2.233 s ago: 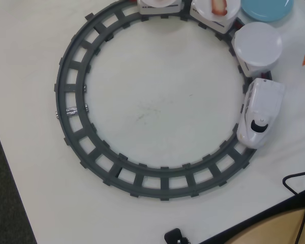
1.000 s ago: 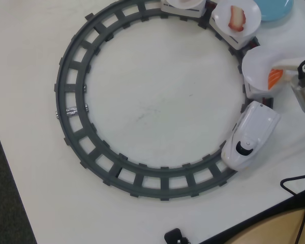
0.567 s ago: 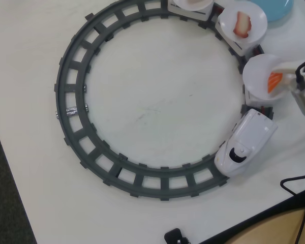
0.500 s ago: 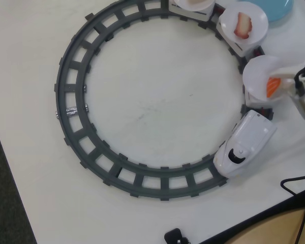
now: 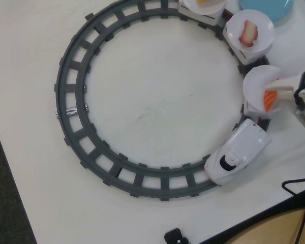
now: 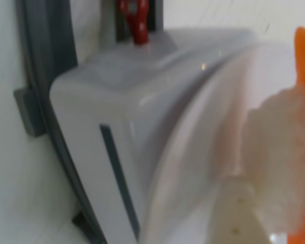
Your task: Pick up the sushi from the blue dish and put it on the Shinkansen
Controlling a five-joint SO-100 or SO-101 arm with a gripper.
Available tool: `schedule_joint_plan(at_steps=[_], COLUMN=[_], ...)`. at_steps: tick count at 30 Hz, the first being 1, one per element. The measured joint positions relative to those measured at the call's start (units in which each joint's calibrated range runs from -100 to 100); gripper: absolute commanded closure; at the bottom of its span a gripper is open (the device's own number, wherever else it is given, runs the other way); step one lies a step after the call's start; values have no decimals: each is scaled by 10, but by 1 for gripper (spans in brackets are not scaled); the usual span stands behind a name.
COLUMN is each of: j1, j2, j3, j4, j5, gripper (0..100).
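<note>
Your gripper point(image 5: 277, 95) is clamped on the salmon nigiri point(image 5: 270, 100), over the white plate point(image 5: 257, 84) of the Shinkansen point(image 5: 237, 157) car at the overhead view's right. It looks light, rigid, probably slippery; keep hold across its sides.

We see a hobby or demonstration tabletop, not clearly home or lab; a plain white table point(image 5: 157, 112) fills the overhead view, bearing a grey ring track point(image 5: 73, 109) with a toy train point(image 5: 236, 157); dark floor point(image 5: 5, 203) at lower left; a black cable point(image 5: 297, 185) at lower right.
</note>
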Motion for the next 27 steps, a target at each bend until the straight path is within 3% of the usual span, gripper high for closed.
schedule_joint_plan(at_steps=[7, 17, 23, 27], j1=[-2, -3, -3, 3], j2=[0, -1, -21, -61], j3=[1, -103, -172, -186], j4=[11, 132, 173, 177], j5=[0, 0, 0, 0], gripper=[87, 88, 99, 99])
